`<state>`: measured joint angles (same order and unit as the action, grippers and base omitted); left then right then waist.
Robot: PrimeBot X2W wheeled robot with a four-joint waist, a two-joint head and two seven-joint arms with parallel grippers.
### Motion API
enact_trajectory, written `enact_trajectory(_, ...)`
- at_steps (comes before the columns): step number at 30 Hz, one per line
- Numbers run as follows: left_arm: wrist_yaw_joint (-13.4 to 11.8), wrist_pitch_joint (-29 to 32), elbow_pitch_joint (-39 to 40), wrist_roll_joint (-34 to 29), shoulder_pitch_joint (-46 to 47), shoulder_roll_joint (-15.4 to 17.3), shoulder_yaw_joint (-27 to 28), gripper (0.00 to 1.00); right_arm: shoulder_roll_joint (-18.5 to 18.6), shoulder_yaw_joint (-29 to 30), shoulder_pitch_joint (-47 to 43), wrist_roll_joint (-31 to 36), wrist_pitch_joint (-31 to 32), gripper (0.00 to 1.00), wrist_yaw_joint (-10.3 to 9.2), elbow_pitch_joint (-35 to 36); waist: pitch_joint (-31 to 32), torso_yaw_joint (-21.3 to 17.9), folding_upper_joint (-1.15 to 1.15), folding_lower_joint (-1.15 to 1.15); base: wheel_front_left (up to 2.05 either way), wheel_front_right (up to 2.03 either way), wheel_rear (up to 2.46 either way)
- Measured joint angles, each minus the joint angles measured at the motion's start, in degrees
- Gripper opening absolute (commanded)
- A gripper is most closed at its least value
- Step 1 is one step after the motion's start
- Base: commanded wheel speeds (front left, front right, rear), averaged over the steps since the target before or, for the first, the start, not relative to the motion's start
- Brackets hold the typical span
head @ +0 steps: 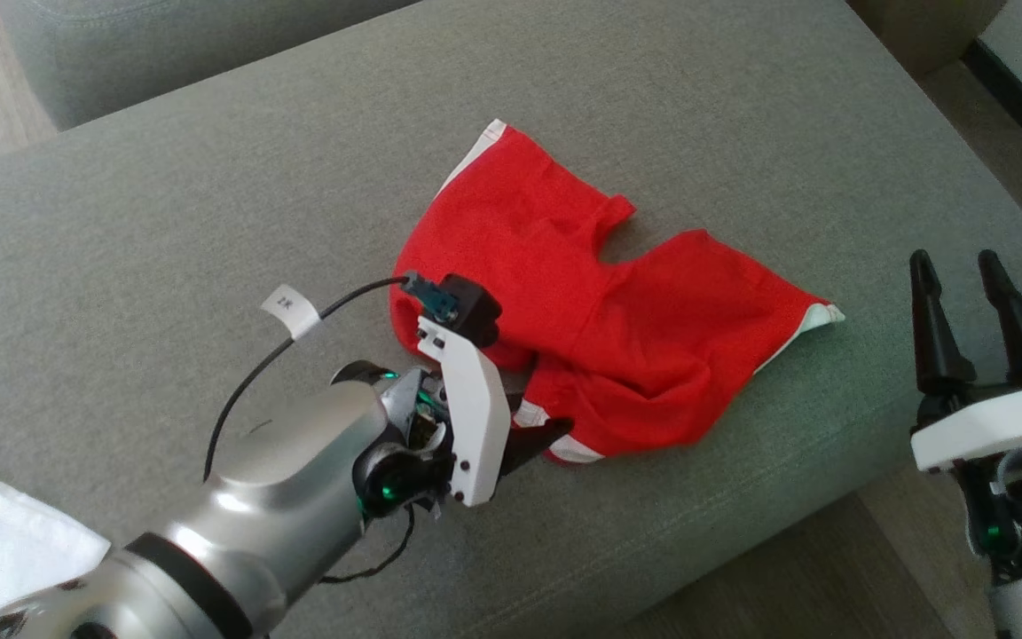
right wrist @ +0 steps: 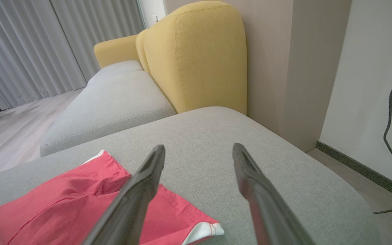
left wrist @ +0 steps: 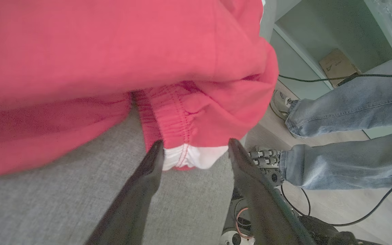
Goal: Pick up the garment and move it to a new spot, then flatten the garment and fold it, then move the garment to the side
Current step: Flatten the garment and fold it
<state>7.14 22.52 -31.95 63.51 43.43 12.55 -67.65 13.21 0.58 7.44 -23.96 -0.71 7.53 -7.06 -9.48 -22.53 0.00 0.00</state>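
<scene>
Grey cushion (head: 165,222): red shorts (head: 617,302) lie crosswise, waistband (left wrist: 172,119) nearward; left gripper (left wrist: 196,144) wide astride it, perhaps touching; right gripper (head: 955,259) wide.

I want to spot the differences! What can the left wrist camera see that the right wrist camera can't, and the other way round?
Left wrist view: a person's legs in blue jeans beside the sofa, and the stretchy waistband of the red garment, close up, with its white edge between the fingers of the open left gripper.
Right wrist view: a yellow backrest, grey curtains, and the open right gripper holding nothing.
Both: the red garment lying on the grey sofa.
</scene>
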Motion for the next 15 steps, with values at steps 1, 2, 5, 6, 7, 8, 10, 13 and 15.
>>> enact_trajectory(1,0.0,0.0,-0.2,1.3,0.3,0.0,-0.7,0.69,0.1,0.0,0.4,-0.2,-0.1,1.00,0.00,-0.3,-0.1,-0.2,0.00,0.00,0.00,0.00,0.00)
enact_trajectory(2,0.0,-0.2,-0.3,2.2,0.6,0.1,-1.7,0.00,0.2,-0.1,0.5,-0.3,-0.3,1.00,0.00,-0.5,-0.1,-0.3,0.00,0.00,0.00,0.00,0.00)
enact_trajectory(5,0.0,-1.0,-0.6,4.5,1.2,0.4,-4.0,0.00,0.5,0.0,0.5,-0.3,-0.5,1.00,0.00,-1.4,0.3,0.0,0.00,0.00,0.00,0.00,0.00)
enact_trajectory(6,0.0,-1.4,-0.6,5.2,1.4,0.5,-4.4,0.00,0.5,0.0,0.5,-0.3,-0.5,1.00,0.00,-1.5,0.5,0.3,0.00,0.00,0.00,0.00,0.00)
enact_trajectory(7,0.0,-2.9,-0.6,5.9,1.7,1.0,-4.8,0.00,0.5,0.0,0.4,-0.3,-0.5,1.00,0.00,-1.6,1.1,1.0,0.00,0.00,0.00,0.00,0.00)
enact_trajectory(8,0.0,-3.8,-0.5,6.5,1.7,1.3,-5.1,0.00,0.7,0.0,0.3,-0.3,-0.5,1.00,0.00,-1.6,1.4,1.5,0.00,0.00,0.00,0.00,0.00)
enact_trajectory(10,0.0,-5.3,-0.5,7.9,1.7,1.9,-5.6,0.00,1.2,0.1,0.0,-0.2,-0.5,1.00,0.00,-1.6,2.1,2.7,0.00,0.00,0.00,0.00,0.00)
enact_trajectory(13,0.0,-7.8,-0.8,10.0,1.7,3.1,-5.5,0.00,1.5,0.2,-0.1,-0.2,0.0,1.00,0.00,-0.9,3.3,4.8,0.00,0.00,0.00,0.00,0.00)
enact_trajectory(15,0.0,-8.8,-1.2,12.4,1.5,4.3,-4.5,0.00,1.5,0.3,-0.3,-0.2,0.5,1.00,0.00,-0.3,4.1,6.3,0.00,0.00,0.00,0.00,0.00)
